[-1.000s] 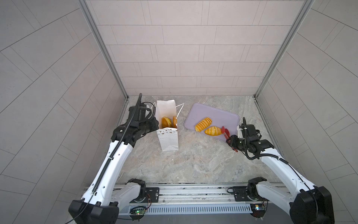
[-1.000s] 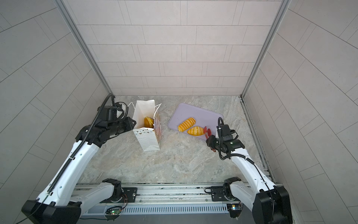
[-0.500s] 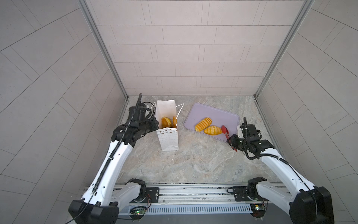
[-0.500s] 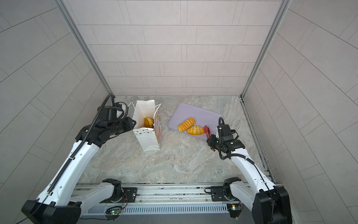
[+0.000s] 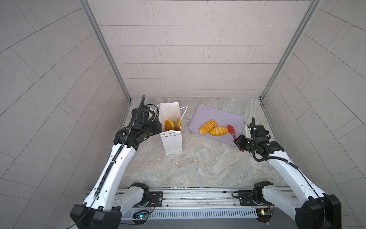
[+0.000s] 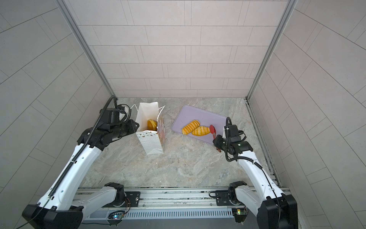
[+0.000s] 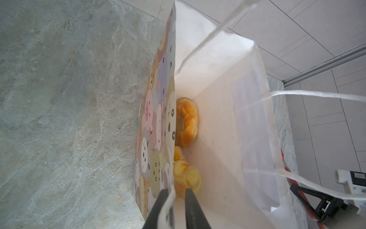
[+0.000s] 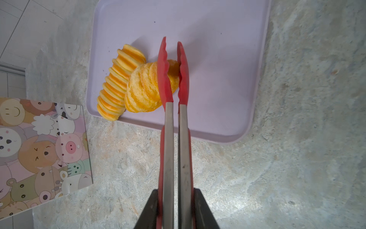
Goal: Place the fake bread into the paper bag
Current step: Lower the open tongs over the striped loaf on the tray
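Squeezing the steel arms of the red-tipped metal tongs, right gripper fingers sit narrow, clamped on both sides of them. Red silicone tips pinch one end of a glossy golden cream-striped loaf lying on the flat lilac plastic tray. A second, ridged orange-and-cream loaf touches it, at roughly its 9 o'clock in both top views. Left gripper fingers are narrow too, nipping the rim of the tall white paper bag with string handles and a cartoon-animal side panel. Inside the bag, at the bottom: a golden ring-shaped pastry and a lumpy yellow pastry. In a top view the bag stands upright, gripped at its 9 o'clock edge; the tray lies at the bag's 3 o'clock, apart from it, on the marbled stone table.
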You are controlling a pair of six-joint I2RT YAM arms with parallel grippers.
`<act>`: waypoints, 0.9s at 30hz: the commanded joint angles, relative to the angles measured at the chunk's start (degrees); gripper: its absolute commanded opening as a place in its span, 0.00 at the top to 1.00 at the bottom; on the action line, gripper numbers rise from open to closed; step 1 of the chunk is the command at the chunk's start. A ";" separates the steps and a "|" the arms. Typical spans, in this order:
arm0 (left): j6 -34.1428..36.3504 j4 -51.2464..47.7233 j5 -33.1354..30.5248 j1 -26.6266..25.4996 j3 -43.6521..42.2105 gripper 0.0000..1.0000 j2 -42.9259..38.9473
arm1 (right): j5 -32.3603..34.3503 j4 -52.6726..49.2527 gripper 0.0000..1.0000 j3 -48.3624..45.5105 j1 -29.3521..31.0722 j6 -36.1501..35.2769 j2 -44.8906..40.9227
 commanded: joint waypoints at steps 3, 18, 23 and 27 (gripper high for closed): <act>0.19 0.25 -0.40 -0.21 0.12 0.78 -0.51 | 0.79 -1.50 0.83 3.56 -0.56 -2.19 -1.21; 0.19 0.22 -0.34 -0.20 0.02 0.78 -0.55 | 2.07 -3.78 0.87 9.93 -1.20 -8.16 4.95; 0.19 0.20 -0.48 -0.20 -0.03 0.78 -0.59 | 1.87 -1.82 0.85 12.86 -2.03 -10.48 10.28; 0.11 0.21 -0.47 -0.20 -0.04 0.78 -0.47 | 1.54 -0.04 0.85 15.74 -2.43 -11.21 15.19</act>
